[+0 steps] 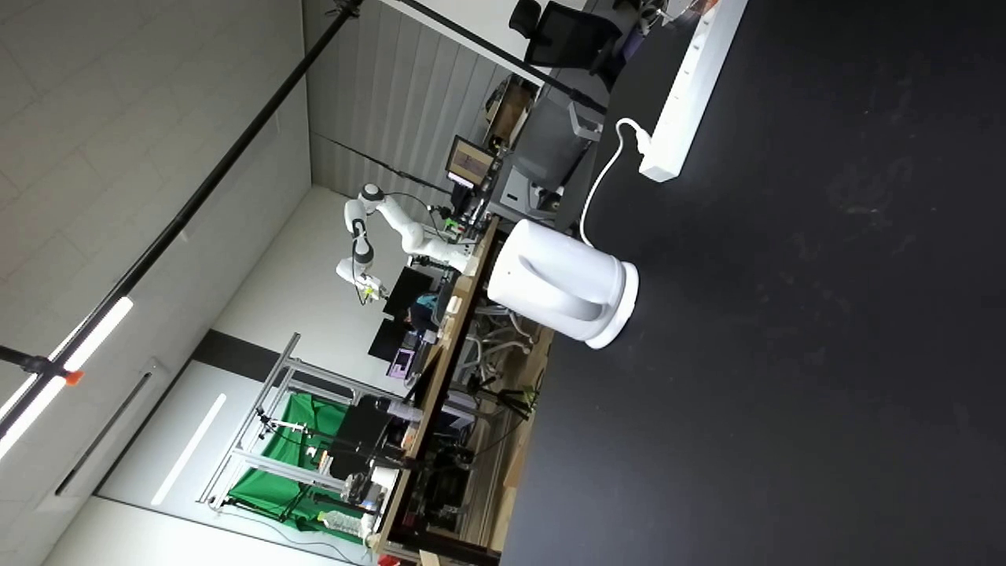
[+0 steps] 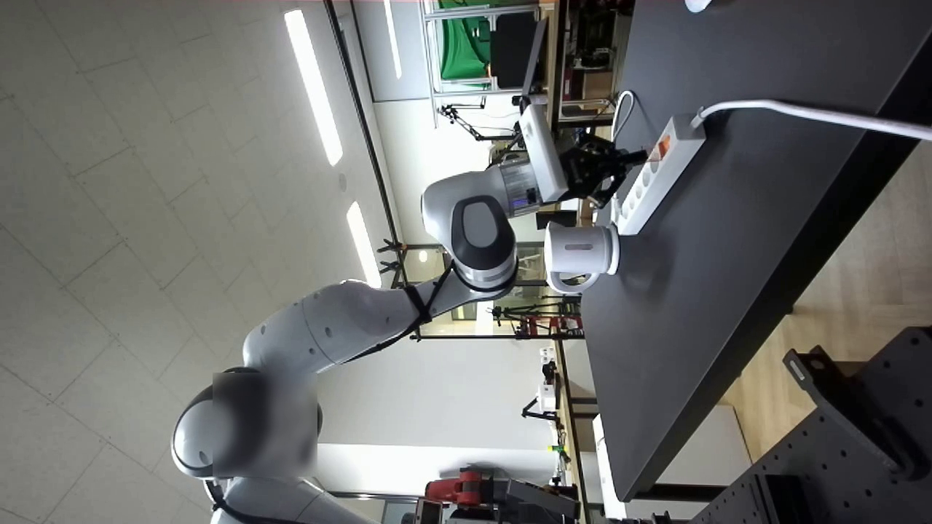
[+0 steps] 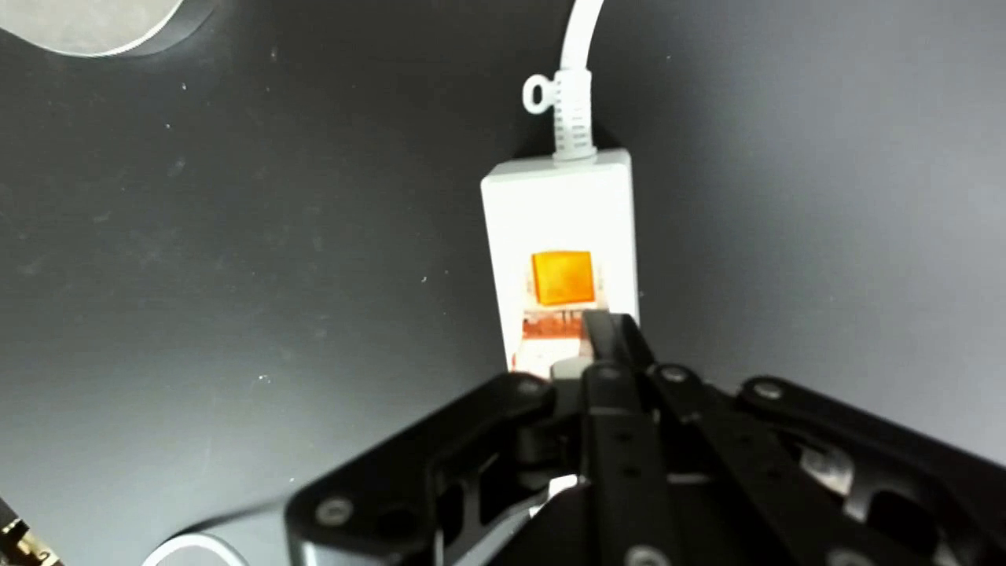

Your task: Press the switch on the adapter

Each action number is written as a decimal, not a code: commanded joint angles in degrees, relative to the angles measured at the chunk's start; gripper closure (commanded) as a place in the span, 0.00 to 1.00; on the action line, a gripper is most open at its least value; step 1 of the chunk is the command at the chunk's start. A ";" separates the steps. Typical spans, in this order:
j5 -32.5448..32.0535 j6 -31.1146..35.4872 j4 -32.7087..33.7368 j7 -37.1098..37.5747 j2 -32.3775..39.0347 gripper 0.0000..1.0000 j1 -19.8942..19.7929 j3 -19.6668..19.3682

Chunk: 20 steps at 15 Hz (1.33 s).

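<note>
The adapter is a long, narrow white power strip, seen in both exterior views (image 1: 692,94) (image 2: 673,171) and in the wrist view (image 3: 558,204). Its orange switch (image 3: 563,277) is near the corded end; it also shows in an exterior view (image 2: 661,148). My gripper (image 3: 613,322) is shut and empty, its fingertips together over the strip. In the wrist view the tips appear just below and right of the switch. In an exterior view the gripper (image 2: 644,156) points at the strip's switch end. I cannot tell whether the tips touch it. The fingers hide the strip's socket part.
A white jug (image 1: 562,279) stands on the black table (image 1: 747,377), near the strip's far end; it also shows in an exterior view (image 2: 580,251). A thick white cord (image 2: 808,113) runs off the table edge. A pale rounded object (image 3: 90,23) lies at the wrist view's upper left.
</note>
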 commanded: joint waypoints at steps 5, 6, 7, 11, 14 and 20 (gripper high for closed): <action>2.45 -5.52 -5.57 -3.28 -9.10 1.00 1.64 -4.38; 1.39 -6.35 -5.56 -2.52 -9.37 0.74 2.68 -5.89; 0.53 -6.95 -5.55 -1.94 -9.58 0.73 3.60 -7.22; -3.94 -9.54 -5.47 0.75 -10.73 0.46 7.46 -12.24; -6.02 -11.49 -5.50 1.60 -11.64 0.27 8.84 -14.04; -12.89 -21.39 -3.20 5.61 -11.63 0.00 11.47 -17.41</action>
